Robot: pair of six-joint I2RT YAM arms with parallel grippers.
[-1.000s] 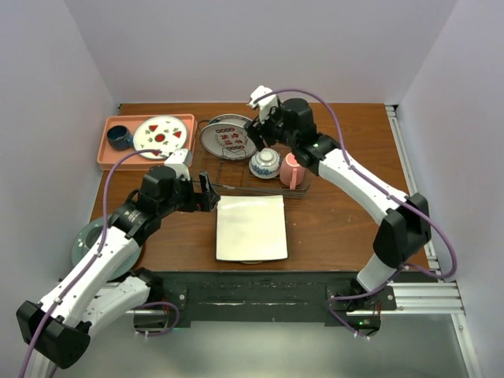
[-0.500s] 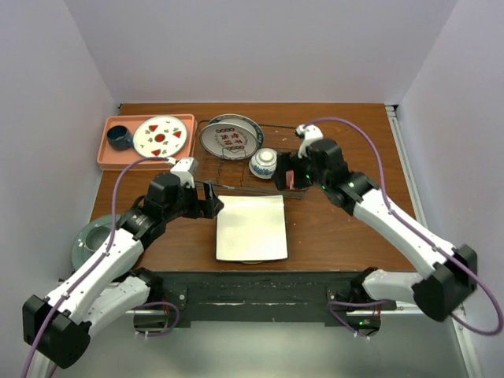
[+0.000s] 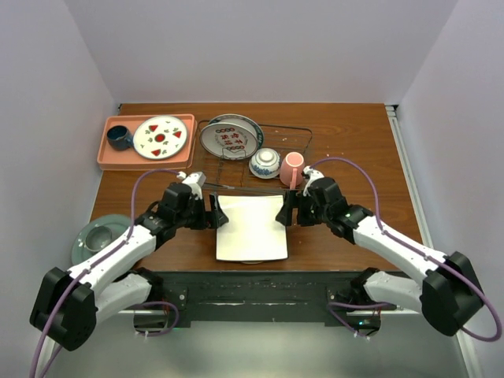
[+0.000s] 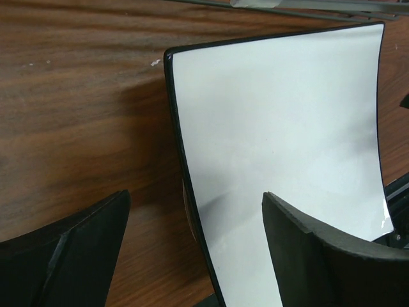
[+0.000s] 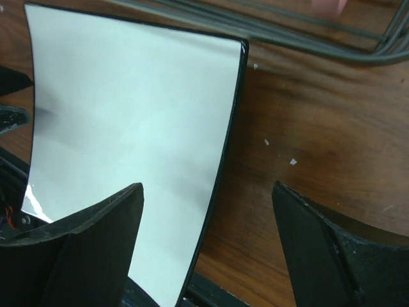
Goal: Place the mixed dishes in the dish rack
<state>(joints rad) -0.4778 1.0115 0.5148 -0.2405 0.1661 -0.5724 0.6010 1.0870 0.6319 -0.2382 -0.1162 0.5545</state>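
Note:
The white square plate lies flat on the table near the front edge. My left gripper is open and straddles its left edge; the plate also shows in the left wrist view. My right gripper is open and straddles its right edge; the plate also shows in the right wrist view. The dish rack behind holds the lettered-rim plate, the patterned bowl and the pink mug. The pale green plate lies at the front left, partly under my left arm.
A salmon-pink tray at the back left carries a small dark blue cup and a white plate with red marks. The rack's front wire runs just behind the square plate. White walls enclose the table.
My right arm has swung back from the rack down to the square plate's right edge. My left gripper has moved forward and down to the plate's left edge.

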